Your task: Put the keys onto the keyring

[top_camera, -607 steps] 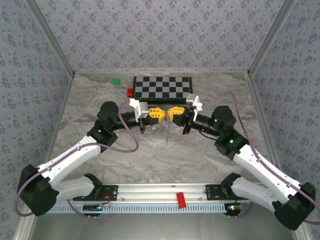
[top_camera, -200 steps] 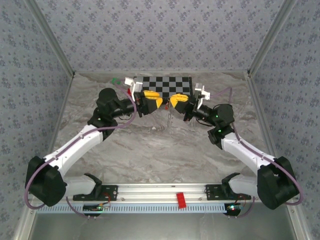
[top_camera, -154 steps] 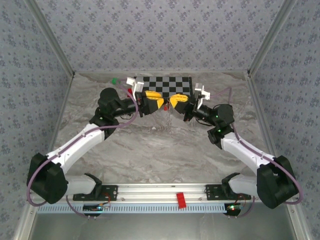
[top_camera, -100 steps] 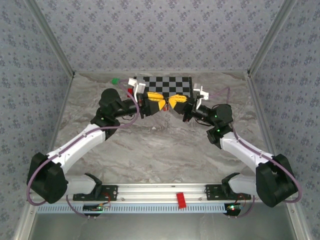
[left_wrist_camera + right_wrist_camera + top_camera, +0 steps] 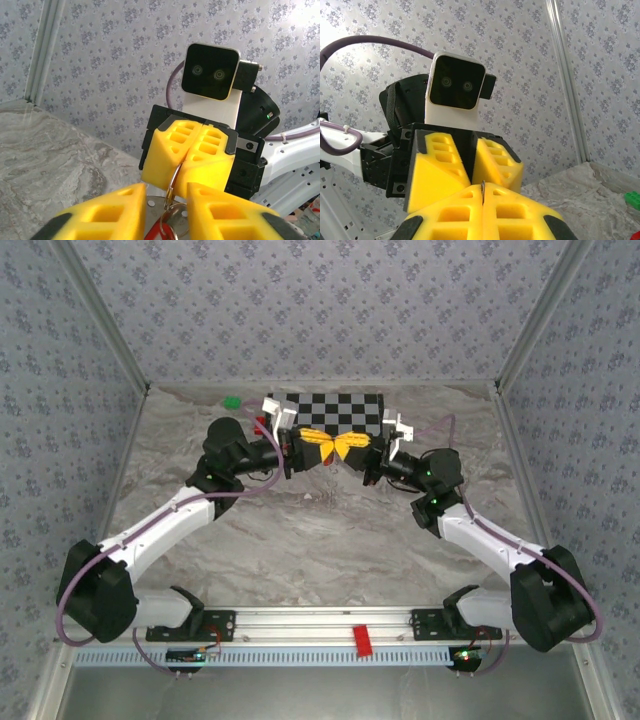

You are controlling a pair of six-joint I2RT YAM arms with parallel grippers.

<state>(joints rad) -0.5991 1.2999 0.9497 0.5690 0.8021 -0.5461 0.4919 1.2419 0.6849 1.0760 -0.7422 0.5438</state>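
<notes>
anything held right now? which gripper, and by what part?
Right gripper is shut on the keyring, pinching its upper rim; the red key hangs below. Left gripper has jaws apart either side of it, no visible grip.

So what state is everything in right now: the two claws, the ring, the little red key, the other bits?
right gripper: shut on the keyring.
left gripper: open, one finger either side of the keyring.
keyring: pinched edge-on, held up in the air.
key: low between the left fingers; threaded or not, can't tell.
chessboard: lying flat at the back.
green block: lying loose near the chessboard's far left corner.
</notes>
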